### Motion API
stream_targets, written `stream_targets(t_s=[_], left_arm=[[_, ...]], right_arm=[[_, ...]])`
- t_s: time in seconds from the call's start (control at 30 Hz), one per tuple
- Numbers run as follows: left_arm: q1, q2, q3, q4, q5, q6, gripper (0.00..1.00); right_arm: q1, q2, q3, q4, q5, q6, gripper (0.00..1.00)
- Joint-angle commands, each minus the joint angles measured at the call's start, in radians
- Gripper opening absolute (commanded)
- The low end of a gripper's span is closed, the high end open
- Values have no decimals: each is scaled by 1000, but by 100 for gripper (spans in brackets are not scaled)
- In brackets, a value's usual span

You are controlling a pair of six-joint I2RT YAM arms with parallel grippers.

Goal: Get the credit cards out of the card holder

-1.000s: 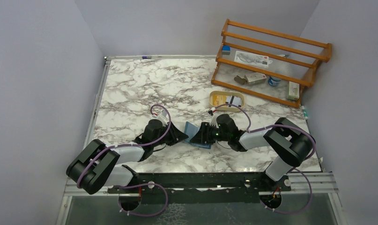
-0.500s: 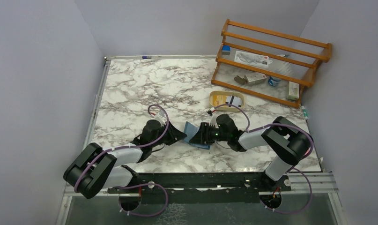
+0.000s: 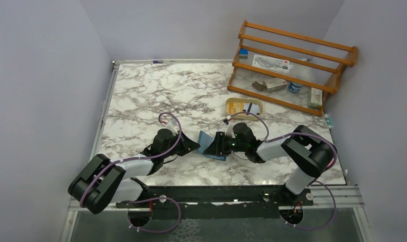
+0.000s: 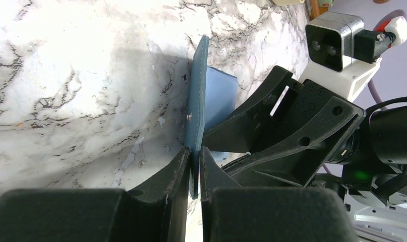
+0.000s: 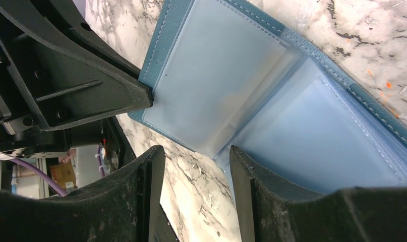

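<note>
Top view, table: a marble top [image 3: 140,96], with both arms reaching in to meet near its middle.
Top view, card holder: the teal card holder [image 3: 206,137] sits between the two grippers, open, with one half raised.
Top view, left gripper: the left gripper [image 3: 195,147] is at the holder's left edge; its jaws are too small to read here.
Top view, right gripper: the right gripper [image 3: 212,148] is at the holder's right side.
Top view, cards: a yellow-orange card [image 3: 235,106] and a whitish card [image 3: 251,108] lie side by side in the tan oval tray [image 3: 244,99], well apart from the holder.
Top view, rack: a wooden rack [image 3: 292,65] stands in the far right corner.
Left wrist, grip: the fingers [image 4: 176,171] are nearly together and pinch the near edge of the holder's upright teal flap [image 4: 197,101].
Left wrist, holder: the other half lies flat on the marble under the right gripper's black fingers.
Right wrist, jaws: the fingers [image 5: 151,196] stand moderately apart, gripping nothing.
Right wrist, holder: the pale blue inside [image 5: 226,75] lies spread open, its clear sleeves' fold reaching the mouth of the gap.
Right wrist, other arm: the left gripper's finger [image 5: 100,96] clamps the raised flap's outer edge.
</note>
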Motion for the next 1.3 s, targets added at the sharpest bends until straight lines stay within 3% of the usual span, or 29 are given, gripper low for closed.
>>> stream_targets(t_s=[0.0, 0.17, 0.37, 0.6, 0.77, 1.1, 1.27], left_arm=[[6, -12, -2, -2, -31, 14, 13], [9, -20, -7, -3, -37, 13, 13], [17, -60, 9, -55, -43, 45, 0], [14, -151, 204, -378, -121, 229, 0], [14, -172, 292, -498, -149, 309, 0], [1, -145, 284, -526, -150, 313, 0], [-1, -147, 277, -527, -156, 307, 0]], right_arm=[[11, 63, -38, -143, -10, -20, 56], [10, 66, -39, -142, -16, -22, 56], [10, -22, -1, -278, 37, -65, 58], [10, -184, 134, -504, 136, -120, 64], [11, -158, 288, -671, 267, -102, 64], [10, -84, 442, -608, 303, -90, 64], [10, 16, 542, -679, 333, -106, 64]])
